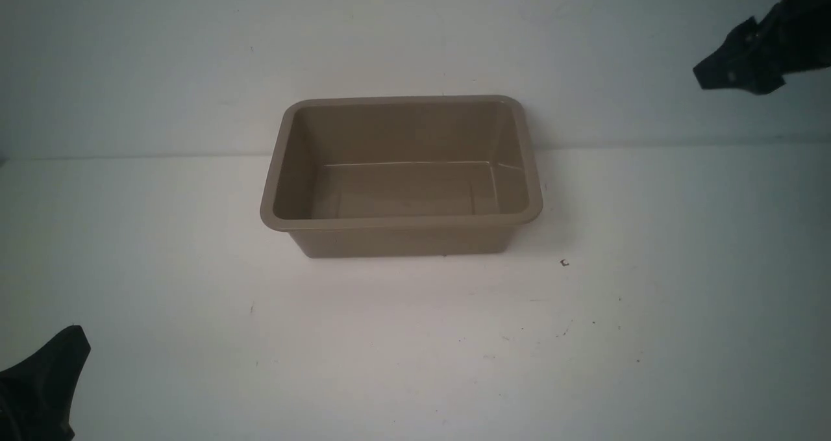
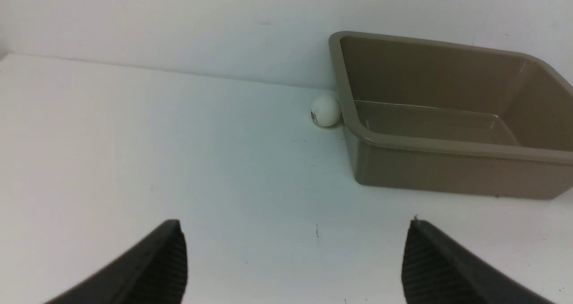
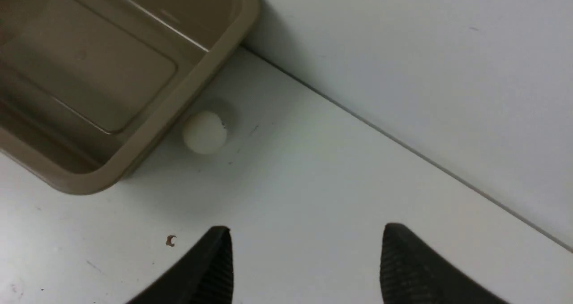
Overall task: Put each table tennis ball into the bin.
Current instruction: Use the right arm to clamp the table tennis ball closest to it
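Where the balls lie: both on the table point(image 1: 415, 363), outside the bin point(image 1: 402, 223), one at each short end; neither shows in the front view.
Left-side ball point(image 2: 326, 110): touching or just beside the bin's left end, toward the back corner, partly hidden by the flared rim.
Right-side ball point(image 3: 205, 132): close against the bin's right end, at the rim's outer edge.
Key relation: each ball lies ahead of the gripper on its own side, so each arm is nearer to its own ball (a sphere has no long axis to line up with).
Left gripper point(image 2: 295, 223): jaws spread wide, nothing between them, raised and well apart from its ball.
Right gripper point(image 3: 306, 228): jaws parted, empty, raised above the table.
Ball look: small, smooth, off-white, each with a small dark print.
Bin look: taupe-brown, glossy inside, empty; its long axis runs left to right.
Likely catch: the rim leaves little finger room on the bin side.
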`<state>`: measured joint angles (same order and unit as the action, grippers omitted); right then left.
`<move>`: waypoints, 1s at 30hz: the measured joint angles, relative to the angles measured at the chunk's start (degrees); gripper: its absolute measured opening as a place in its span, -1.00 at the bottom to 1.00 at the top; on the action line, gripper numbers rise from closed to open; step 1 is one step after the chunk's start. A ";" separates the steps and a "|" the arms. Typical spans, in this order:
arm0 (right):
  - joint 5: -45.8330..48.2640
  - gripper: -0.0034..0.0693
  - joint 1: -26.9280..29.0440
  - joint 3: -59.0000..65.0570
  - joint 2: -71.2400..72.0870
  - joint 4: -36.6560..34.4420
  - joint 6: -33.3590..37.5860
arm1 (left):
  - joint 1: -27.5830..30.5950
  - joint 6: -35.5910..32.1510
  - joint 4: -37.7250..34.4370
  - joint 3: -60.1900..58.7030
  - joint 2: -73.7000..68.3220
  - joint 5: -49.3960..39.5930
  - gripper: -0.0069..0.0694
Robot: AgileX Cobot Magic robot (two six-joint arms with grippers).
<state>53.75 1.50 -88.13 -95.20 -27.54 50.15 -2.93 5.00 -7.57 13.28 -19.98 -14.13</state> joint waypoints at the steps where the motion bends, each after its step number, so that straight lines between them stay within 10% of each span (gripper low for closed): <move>1: 0.00 0.22 0.00 0.00 -0.72 -1.28 1.43 | 0.00 -0.22 0.05 0.00 0.00 0.00 0.71; 30: -6.54 0.22 -0.59 -0.06 -23.18 -25.57 28.16 | 0.00 -3.60 0.21 0.00 0.00 -0.59 0.71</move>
<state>47.21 0.91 -88.19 -118.38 -53.11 78.30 -2.93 1.40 -7.35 13.28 -19.98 -14.72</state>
